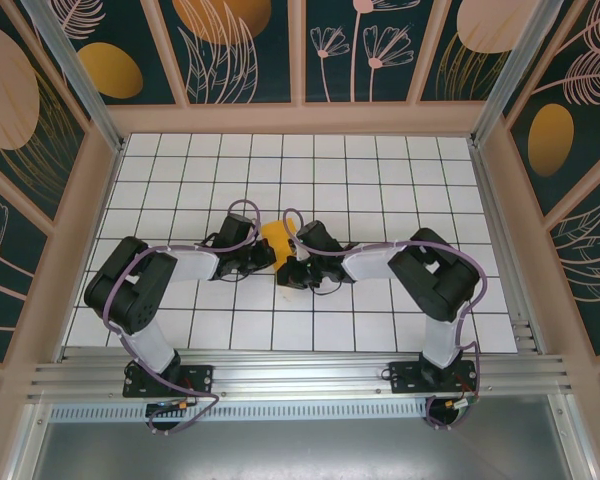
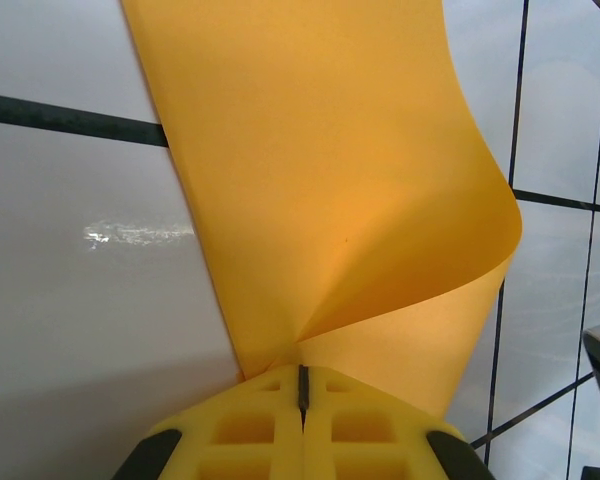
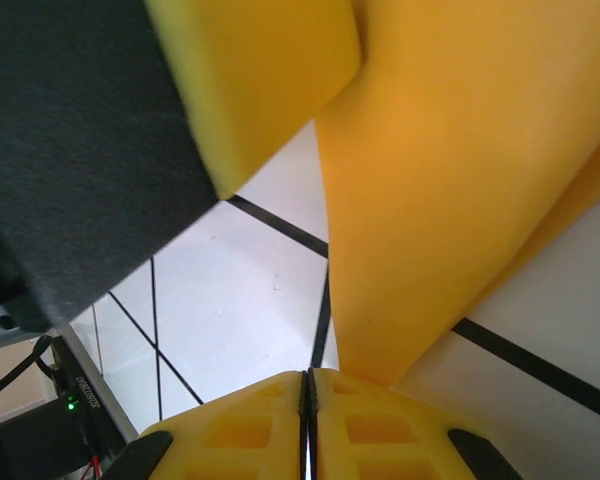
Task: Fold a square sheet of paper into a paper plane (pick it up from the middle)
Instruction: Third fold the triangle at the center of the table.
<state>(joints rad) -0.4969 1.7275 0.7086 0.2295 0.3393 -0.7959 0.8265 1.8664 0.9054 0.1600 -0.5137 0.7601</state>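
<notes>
**Tom:** At the tip of the left claw, what is that?
**Mia:** The square sheet of paper. It is orange-yellow and curls over. The claw is squeezed tight on it.
**Tom:** And the right claw?
**Mia:** Its fingers are together. The paper meets its tip, but I cannot tell if it is pinched.
**Tom:** Where is this?
**Mia:** Mid white tiled worktop. Both arms bend in, claws almost touching.
</notes>
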